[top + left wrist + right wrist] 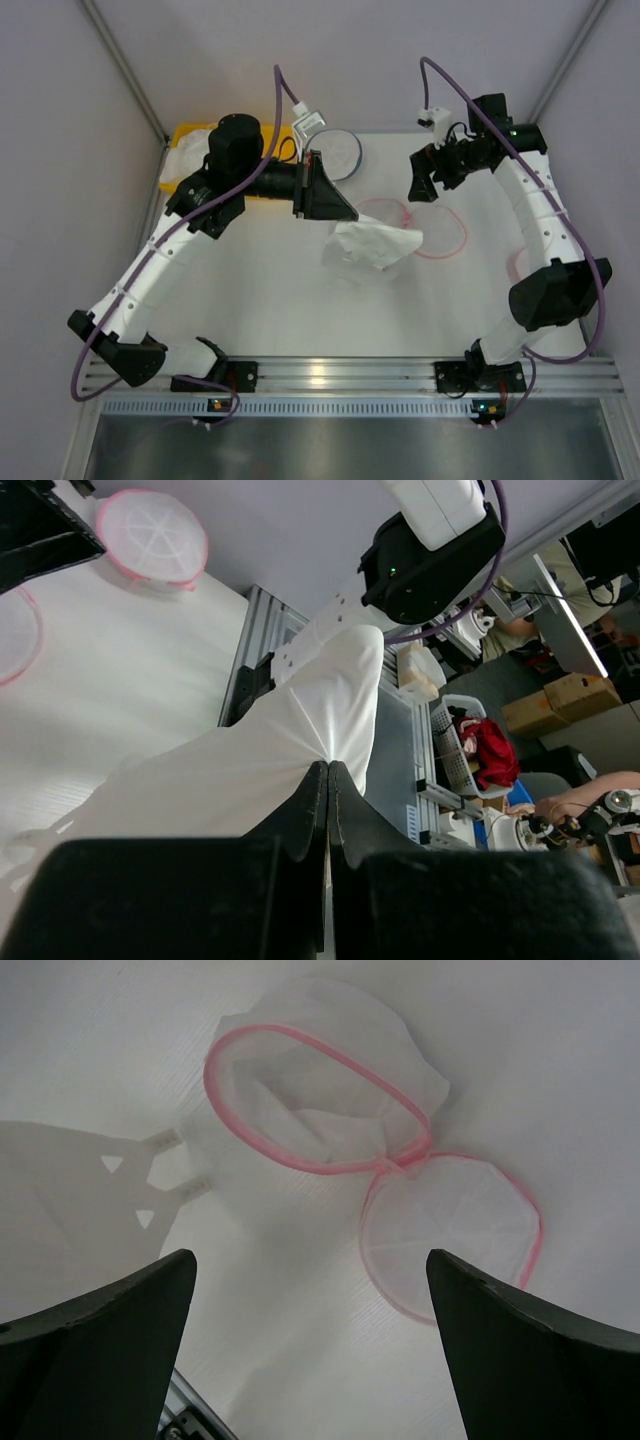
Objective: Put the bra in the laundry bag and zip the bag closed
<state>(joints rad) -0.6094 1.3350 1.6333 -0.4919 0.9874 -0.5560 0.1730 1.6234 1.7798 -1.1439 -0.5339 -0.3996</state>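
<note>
Bra (372, 246) left of laundry bag (300, 1100) (edges overlapping), another bag (340, 155) behind.

Ok so the white table (270, 300) has a yellow bin (185, 131) in the back-left corner with some white cloth (195, 154) piled in it. Just right of that sits a round white bag with a dark grey-blue rim (344, 153). A second, closed pink-rimmed round bag (150, 535) lies over by the right side. Past the table edge, the left wrist view catches a white basket (447, 720) holding something red (487, 752), plus cardboard boxes (565, 695).
</note>
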